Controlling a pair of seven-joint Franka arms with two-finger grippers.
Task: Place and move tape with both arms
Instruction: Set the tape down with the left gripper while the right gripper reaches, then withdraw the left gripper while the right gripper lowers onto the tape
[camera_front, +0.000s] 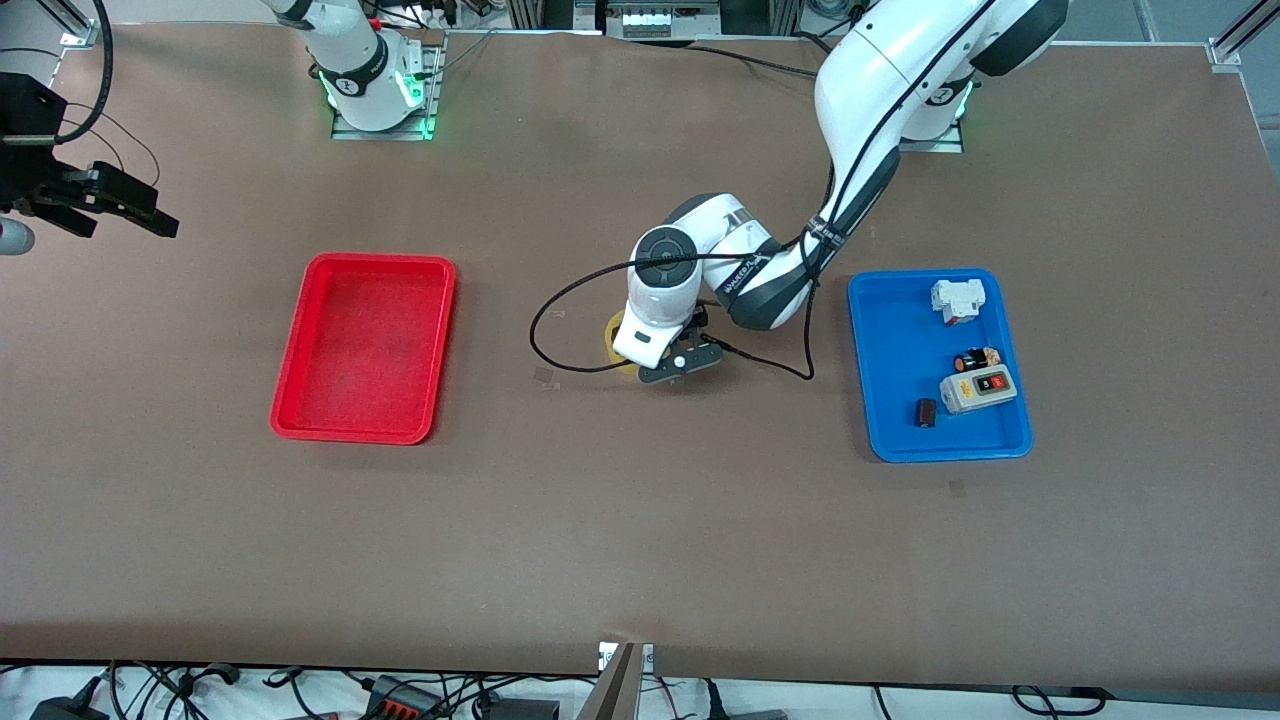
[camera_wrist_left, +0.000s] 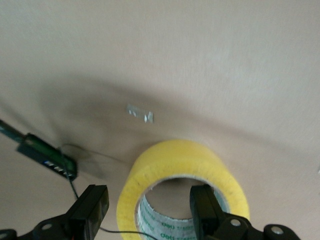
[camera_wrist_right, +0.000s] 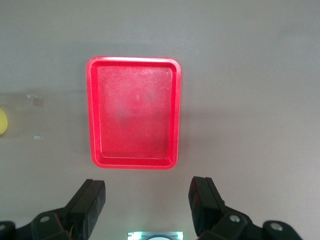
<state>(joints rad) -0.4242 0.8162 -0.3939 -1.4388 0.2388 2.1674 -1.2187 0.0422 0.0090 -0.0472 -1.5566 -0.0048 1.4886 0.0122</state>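
My left gripper (camera_wrist_left: 150, 212) is down at the tape (camera_wrist_left: 182, 187), which lies on the table (camera_front: 640, 540) between the red tray (camera_front: 365, 345) and blue tray (camera_front: 938, 365); fingers spread, one inside the hole, one outside the wall. My right gripper (camera_wrist_right: 149, 200) waits high, fingers apart, over the table's right-arm end.

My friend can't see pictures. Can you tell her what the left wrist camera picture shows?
A yellow roll of tape stands on the brown table, and the left gripper has one open black finger outside the roll and one inside its hole. A small scrap of clear tape lies on the table nearby.
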